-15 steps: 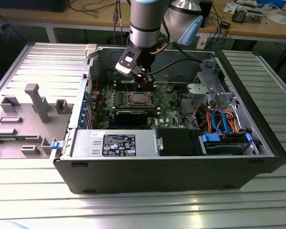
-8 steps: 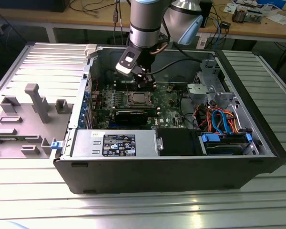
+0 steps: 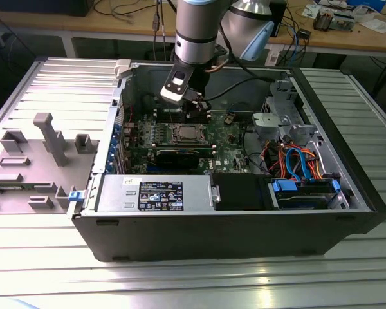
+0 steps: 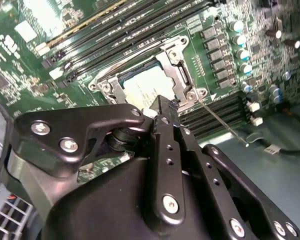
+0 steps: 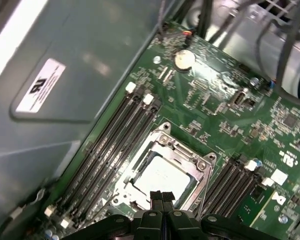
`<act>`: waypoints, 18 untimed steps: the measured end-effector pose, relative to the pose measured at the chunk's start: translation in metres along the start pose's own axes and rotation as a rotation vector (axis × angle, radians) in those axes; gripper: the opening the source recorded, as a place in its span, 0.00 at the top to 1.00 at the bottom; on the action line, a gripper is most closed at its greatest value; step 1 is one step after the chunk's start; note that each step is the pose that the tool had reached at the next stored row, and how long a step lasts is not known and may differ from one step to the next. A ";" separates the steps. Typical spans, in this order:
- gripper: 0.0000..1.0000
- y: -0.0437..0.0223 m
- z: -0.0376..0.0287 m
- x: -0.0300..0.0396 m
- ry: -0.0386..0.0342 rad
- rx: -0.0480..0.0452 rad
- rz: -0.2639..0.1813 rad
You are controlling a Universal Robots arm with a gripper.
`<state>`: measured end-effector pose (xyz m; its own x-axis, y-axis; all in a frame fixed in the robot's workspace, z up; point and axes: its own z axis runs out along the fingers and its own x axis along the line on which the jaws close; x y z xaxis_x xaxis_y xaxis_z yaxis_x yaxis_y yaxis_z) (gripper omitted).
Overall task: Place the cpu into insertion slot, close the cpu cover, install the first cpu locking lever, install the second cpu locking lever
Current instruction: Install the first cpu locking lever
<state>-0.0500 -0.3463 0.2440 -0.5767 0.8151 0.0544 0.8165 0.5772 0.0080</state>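
Taking the small square silver-rimmed insertion slot [image 3: 186,134] on the green board as our marker, we see in the exterior view a grey plastic fixture tray [image 3: 26,174] well off to the exterior view's left of it, outside the open black computer case [image 3: 212,244]. In the first wrist view the flat silver-topped cpu [image 5: 162,176] sits in that slot, and the thin silver cpu cover [image 5: 186,149] lies flat around it. The black gripper [image 5: 162,196] is at the slot's edge, fingers pressed together on nothing; we cannot tell whether it touches. To the exterior view's right of the slot lie blue and orange cables [image 3: 296,161].
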 end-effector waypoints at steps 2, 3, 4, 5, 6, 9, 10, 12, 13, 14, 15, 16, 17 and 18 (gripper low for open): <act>0.89 0.0000 0.0000 0.0000 0.0003 0.0022 -0.041; 0.89 0.0000 0.0000 0.0000 0.0005 0.0030 -0.056; 0.89 0.0000 0.0000 0.0000 0.0006 0.0038 -0.069; 0.89 0.0000 0.0000 0.0000 0.0007 0.0045 -0.084; 0.89 0.0000 0.0000 0.0000 0.0008 0.0052 -0.096; 0.89 0.0000 0.0000 0.0000 0.0012 0.0078 -0.144; 0.89 0.0000 0.0000 0.0000 0.0013 0.0089 -0.163; 0.89 0.0000 0.0000 0.0000 0.0015 0.0100 -0.184; 0.89 0.0000 0.0000 0.0000 0.0015 0.0106 -0.193; 0.89 0.0000 0.0000 0.0000 0.0016 0.0111 -0.204; 0.89 0.0000 0.0000 0.0000 0.0017 0.0117 -0.215; 0.89 0.0000 0.0000 0.0000 0.0018 0.0122 -0.225; 0.89 0.0000 0.0000 0.0000 0.0019 0.0129 -0.236; 0.89 0.0000 0.0000 0.0000 0.0020 0.0134 -0.246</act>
<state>-0.0500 -0.3463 0.2441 -0.7582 0.6498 0.0544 0.6511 0.7590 0.0080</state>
